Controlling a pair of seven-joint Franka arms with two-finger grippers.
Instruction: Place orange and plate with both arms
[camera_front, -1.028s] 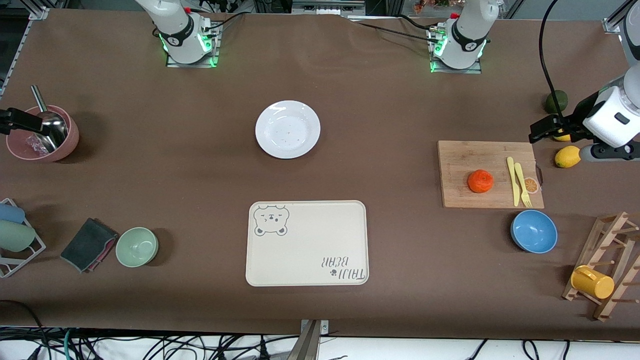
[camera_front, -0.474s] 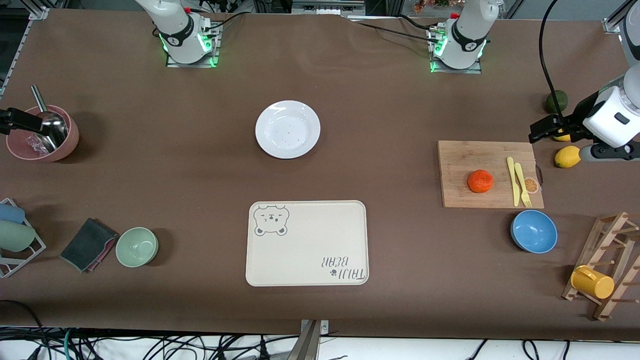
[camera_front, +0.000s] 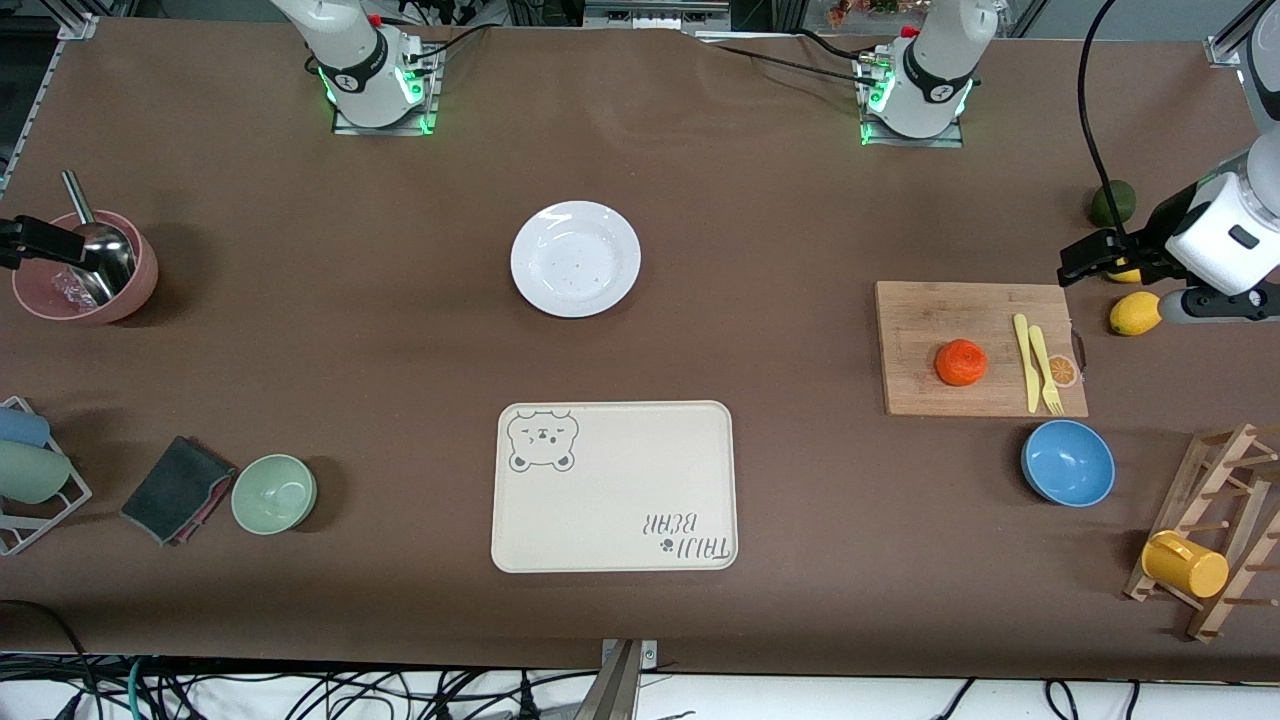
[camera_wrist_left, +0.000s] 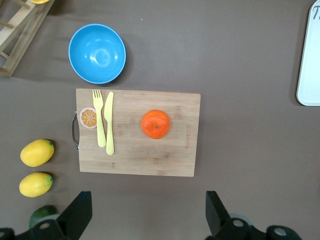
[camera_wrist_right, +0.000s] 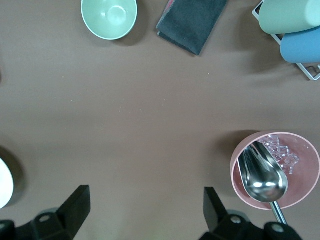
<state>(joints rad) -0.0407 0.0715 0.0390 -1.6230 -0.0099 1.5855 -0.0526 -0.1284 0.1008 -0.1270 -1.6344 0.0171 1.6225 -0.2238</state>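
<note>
Brown cloth covers your whole table (camera_front: 800, 200), and nothing's been picked up yet. Your orange (camera_front: 961, 362) sits on the wooden cutting board (camera_front: 930, 310) toward the left arm's end, beside a yellow fork (camera_front: 1046, 370) and knife (camera_front: 1024, 360). Your plate (camera_front: 575, 259) lies flat on the cloth mid-table, farther from the front camera than the bear-print tray (camera_front: 615, 487), well apart from the orange. Your left gripper (camera_wrist_left: 149, 215) hangs over the table's end by the two lemons (camera_wrist_left: 36, 152), jaws spread wide, holding nothing. Your right gripper (camera_wrist_right: 145, 212) hovers beside the pink bowl (camera_wrist_right: 300, 145) with the metal scoop (camera_wrist_right: 262, 175), jaws also wide apart and empty.
</note>
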